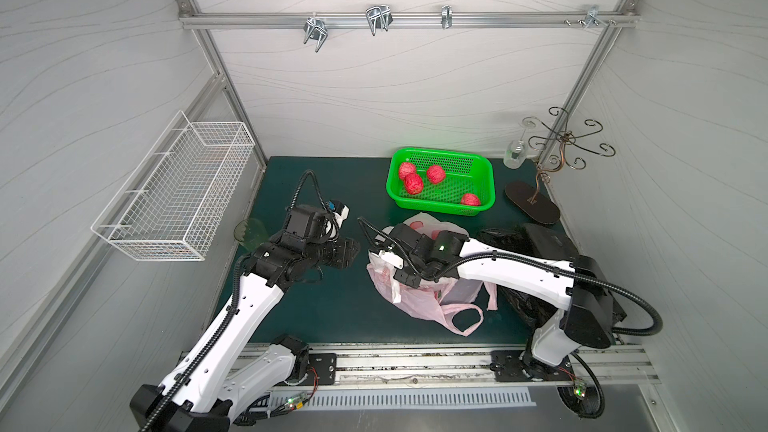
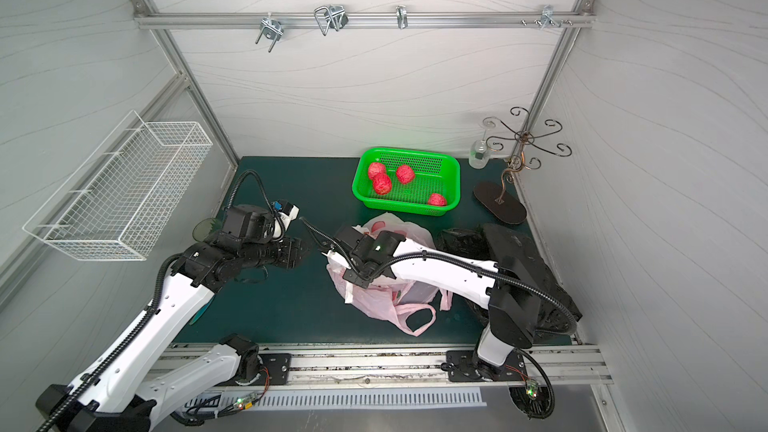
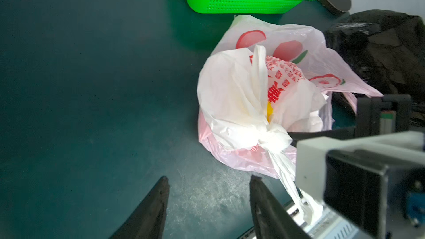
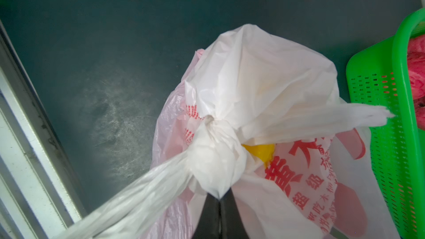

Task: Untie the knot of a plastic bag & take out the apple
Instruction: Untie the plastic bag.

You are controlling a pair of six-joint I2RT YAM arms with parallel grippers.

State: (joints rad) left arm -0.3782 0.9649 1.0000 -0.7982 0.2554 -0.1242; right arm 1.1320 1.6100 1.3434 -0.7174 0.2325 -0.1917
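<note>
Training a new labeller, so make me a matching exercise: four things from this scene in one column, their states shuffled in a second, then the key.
Column one
1 left tool
2 right tool
3 knot
4 green basket

Column two
A holds four red fruits
B tied
C open, empty
D shut on the knot

Pairs: 1-C, 2-D, 3-B, 4-A

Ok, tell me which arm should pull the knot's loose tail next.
Left. The left tool is open and empty, facing the knot, with the tail hanging near it; the right tool is shut on the knot.
</note>
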